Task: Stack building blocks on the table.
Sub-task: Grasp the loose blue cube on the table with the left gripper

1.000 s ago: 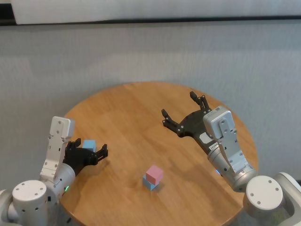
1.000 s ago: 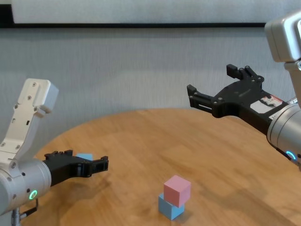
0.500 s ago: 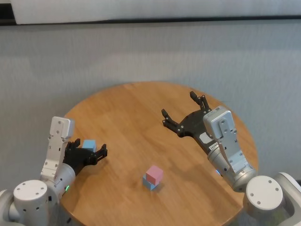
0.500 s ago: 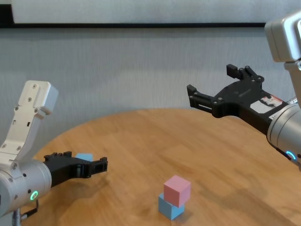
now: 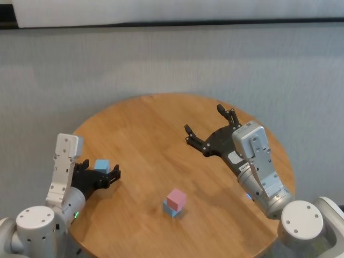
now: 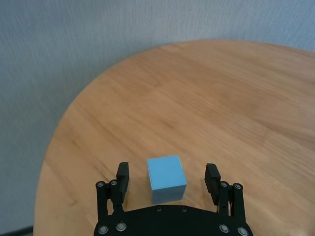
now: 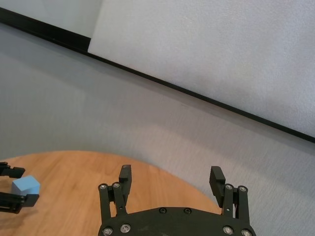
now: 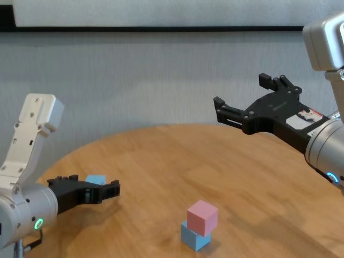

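Note:
A light blue building block (image 5: 101, 165) (image 6: 166, 178) (image 8: 95, 179) sits on the round wooden table (image 5: 145, 129) near its left edge. My left gripper (image 5: 100, 169) (image 6: 167, 171) (image 8: 86, 184) is open and low over the table, one finger on each side of that block with gaps showing. Toward the front middle, a pink block (image 5: 177, 198) (image 8: 202, 216) rests on a second light blue block (image 5: 170, 210) (image 8: 193, 238). My right gripper (image 5: 205, 119) (image 8: 241, 90) (image 7: 170, 170) hangs open and empty, high above the table's right half.
A grey wall stands close behind the table, with a dark rail (image 5: 172, 23) across it. The table's rim (image 6: 54, 142) curves just left of the left gripper. The right wrist view shows the lone blue block (image 7: 25, 185) far off.
My left gripper has sunk a little toward the table around the lone light blue block. The right arm and the two-block stack have not moved.

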Motion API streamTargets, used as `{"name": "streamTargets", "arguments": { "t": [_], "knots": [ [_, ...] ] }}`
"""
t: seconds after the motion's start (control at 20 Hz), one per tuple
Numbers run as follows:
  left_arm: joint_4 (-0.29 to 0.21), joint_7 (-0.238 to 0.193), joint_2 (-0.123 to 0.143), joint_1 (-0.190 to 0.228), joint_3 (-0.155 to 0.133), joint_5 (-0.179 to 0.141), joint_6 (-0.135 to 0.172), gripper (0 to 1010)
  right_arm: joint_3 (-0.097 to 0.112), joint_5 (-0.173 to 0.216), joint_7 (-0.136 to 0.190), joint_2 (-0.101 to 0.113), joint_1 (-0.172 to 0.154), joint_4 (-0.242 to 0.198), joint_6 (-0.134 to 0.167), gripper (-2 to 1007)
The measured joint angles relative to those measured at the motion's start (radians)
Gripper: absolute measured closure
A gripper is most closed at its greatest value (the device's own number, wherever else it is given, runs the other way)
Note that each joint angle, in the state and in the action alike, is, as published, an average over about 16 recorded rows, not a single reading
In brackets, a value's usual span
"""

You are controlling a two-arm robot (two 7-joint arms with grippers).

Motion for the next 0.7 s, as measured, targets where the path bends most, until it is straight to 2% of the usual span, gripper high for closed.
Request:
{"name": "streamTargets", "arguments": {
  "t": [0.45,0.7],
  "knots": [
    [0.000,0.006,-0.004,0.003,-0.008,-0.002,0.002,14,0.000,0.000,0.000,0.000,0.000,0.000,0.000,4],
    [-0.001,0.006,-0.004,0.003,-0.007,-0.002,0.002,49,0.000,0.000,0.000,0.000,0.000,0.000,0.000,4]
  ]
}}
